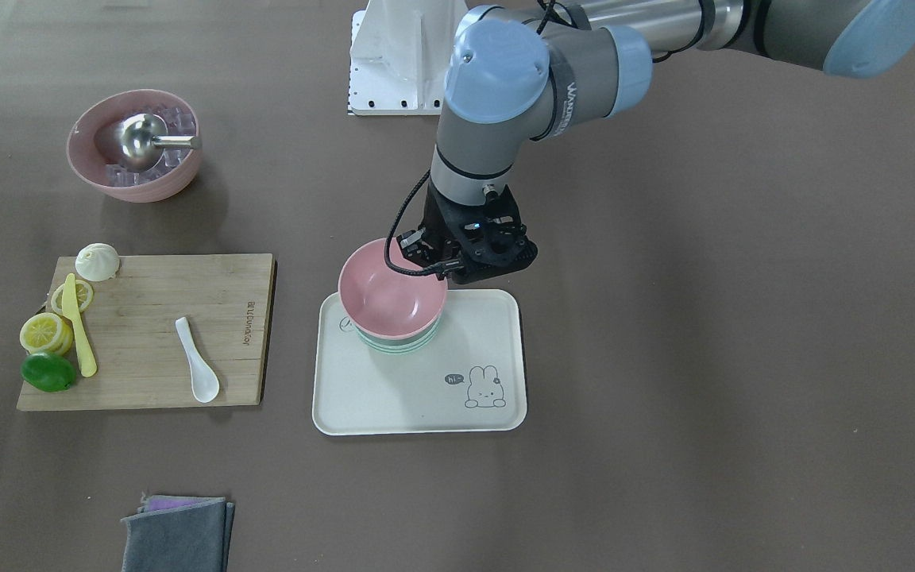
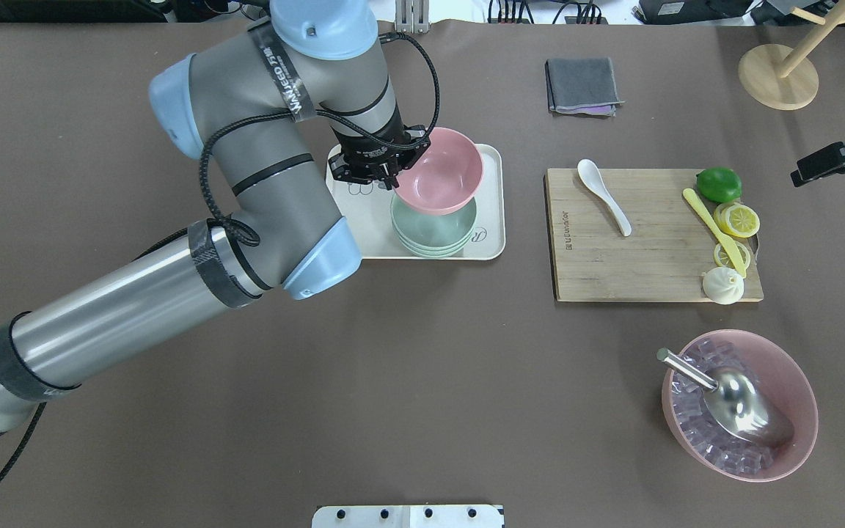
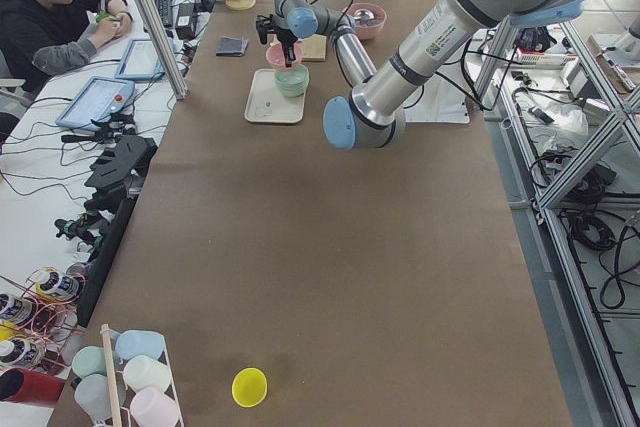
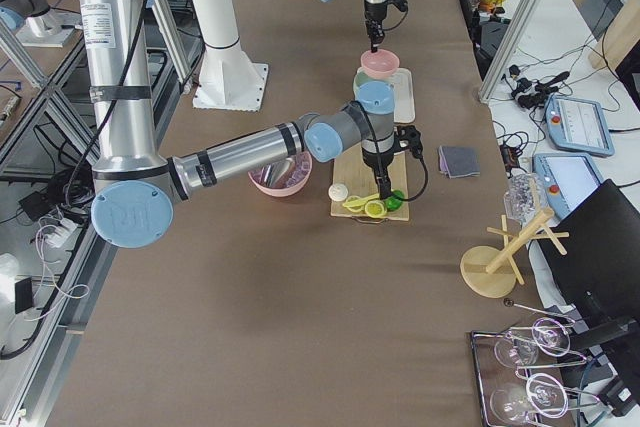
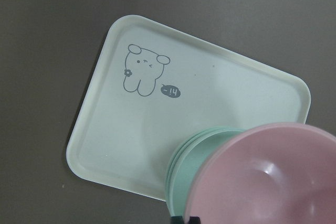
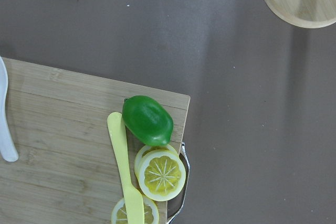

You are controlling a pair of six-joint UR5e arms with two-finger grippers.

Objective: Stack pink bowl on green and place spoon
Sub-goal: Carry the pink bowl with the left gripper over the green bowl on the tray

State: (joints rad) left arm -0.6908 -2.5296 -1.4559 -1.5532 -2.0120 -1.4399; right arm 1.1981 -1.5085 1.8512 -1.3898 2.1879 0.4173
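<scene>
Grips the pink bowl (image 2: 441, 172) by its rim with the left hand (image 2: 395, 182), just over the green bowl (image 2: 433, 235) on the tray (image 2: 490, 213). Spoon (image 2: 604, 194) lying on the wooden board (image 2: 635, 257). Right hand (image 2: 829, 163): cannot tell if wide or narrow.

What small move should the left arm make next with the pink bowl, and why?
Probably lower it straight down. The left gripper holds the pink bowl by its rim, jaws shut, over the green bowls on the tray. The exterior left view suggests it is not yet nested. It looks roughly centred, so no sideways shift seems needed.
</scene>
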